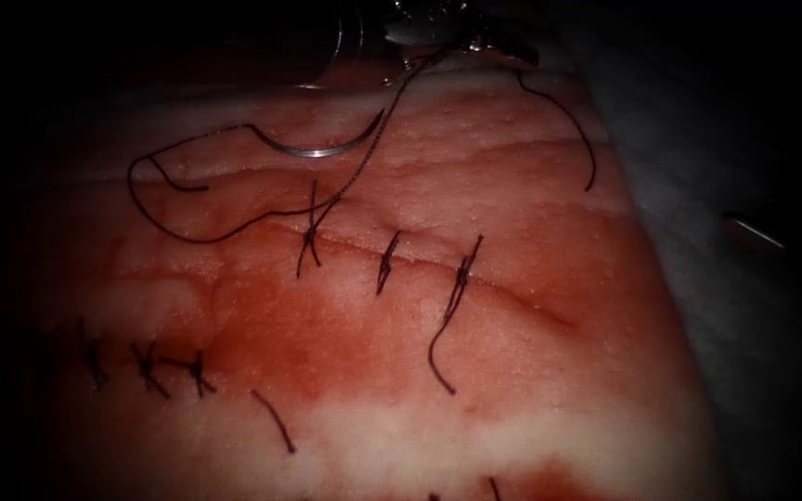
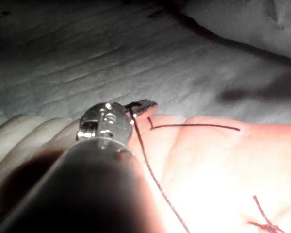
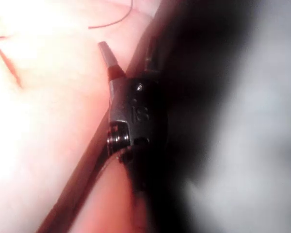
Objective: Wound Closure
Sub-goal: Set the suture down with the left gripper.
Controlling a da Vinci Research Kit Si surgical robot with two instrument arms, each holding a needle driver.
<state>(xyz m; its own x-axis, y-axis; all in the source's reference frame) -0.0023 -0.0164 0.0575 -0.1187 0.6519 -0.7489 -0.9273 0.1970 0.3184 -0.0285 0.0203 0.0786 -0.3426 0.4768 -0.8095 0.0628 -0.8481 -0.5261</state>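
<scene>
Where grey cloth (image 1: 698, 186) meets tissue (image 1: 512, 371)

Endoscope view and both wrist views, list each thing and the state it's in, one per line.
Needle: lying loose on the tissue, above the cut, held by neither tool.
Thread: running slack from the needle, past the leftmost stitch, up to the left tool.
Left tool: shut on the thread.
Right tool: open, holding nothing.
Cut: three stitches across it.
Tissue: wet with red fluid.
</scene>
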